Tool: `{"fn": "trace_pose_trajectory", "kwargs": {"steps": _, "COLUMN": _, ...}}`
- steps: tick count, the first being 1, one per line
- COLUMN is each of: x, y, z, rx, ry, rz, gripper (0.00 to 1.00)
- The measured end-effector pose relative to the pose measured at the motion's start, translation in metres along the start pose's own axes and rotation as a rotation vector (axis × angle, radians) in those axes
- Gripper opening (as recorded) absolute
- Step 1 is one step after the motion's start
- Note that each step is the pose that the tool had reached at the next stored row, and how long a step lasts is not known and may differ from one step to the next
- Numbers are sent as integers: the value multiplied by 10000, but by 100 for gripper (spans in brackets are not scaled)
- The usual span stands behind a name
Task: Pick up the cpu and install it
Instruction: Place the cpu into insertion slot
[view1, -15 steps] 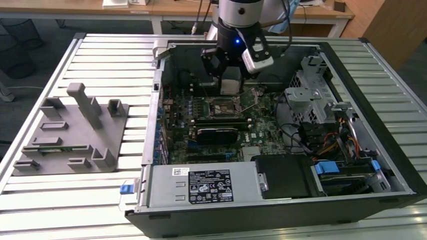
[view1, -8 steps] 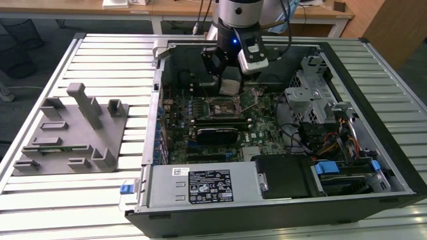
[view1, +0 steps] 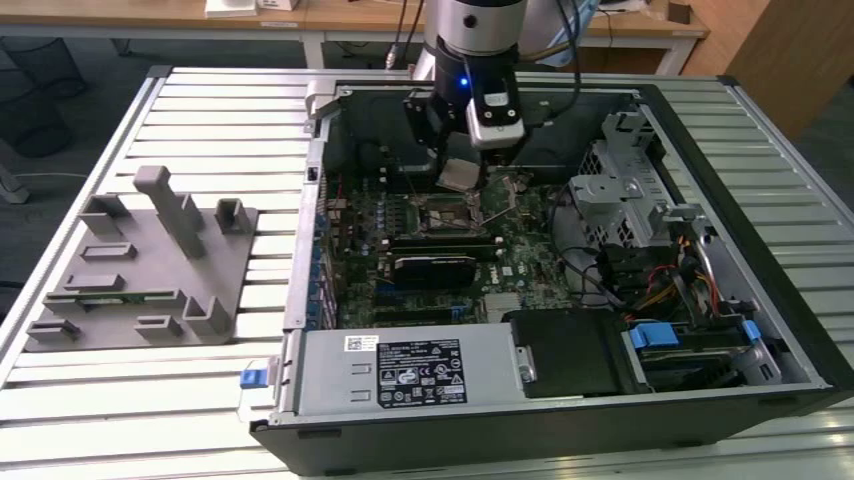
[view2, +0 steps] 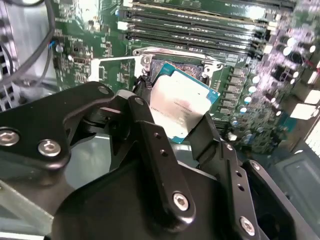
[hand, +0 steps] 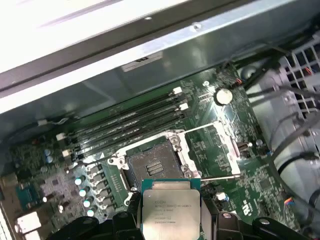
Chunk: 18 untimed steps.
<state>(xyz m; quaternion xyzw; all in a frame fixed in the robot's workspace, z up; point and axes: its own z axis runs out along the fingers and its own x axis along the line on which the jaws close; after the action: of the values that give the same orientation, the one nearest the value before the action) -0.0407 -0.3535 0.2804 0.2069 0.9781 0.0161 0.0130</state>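
The cpu (view2: 182, 107) is held clear of the board, pinched by two opposite edges between the black fingers (view2: 150, 132) of the claw (view2: 176, 125). Its silver lid is turned toward both wrist views, with the green rim showing at the corners. It is carried over the board just beside the open socket (hand: 152, 167), not seated in it.

- In the first wrist view the socket's contact field is seen bare, with the metal load frame (hand: 222, 142) swung back beside it.
- Memory slots (hand: 130, 122) are ranged along one side of the socket. A coin cell (hand: 223, 95) is noted near the load frame.
- All of this is mounted on the green motherboard (view1: 527, 215) inside an open computer case (view1: 534, 430), laid on its side on the slatted metal bench (view1: 200, 110).
- In the exterior view the arm (view1: 474, 30) is seen standing over the case, with the claw inside it.
- A grey fixture block (view1: 147, 260) is set on the bench at the exterior view's left, well apart from the case
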Motion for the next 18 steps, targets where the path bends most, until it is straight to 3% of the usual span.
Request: {"fn": "trace_pose_trajectory", "kwargs": {"steps": 18, "x": 0, "y": 0, "z": 10, "rx": 61, "ry": -121, "rz": 3273, "gripper": 55}}
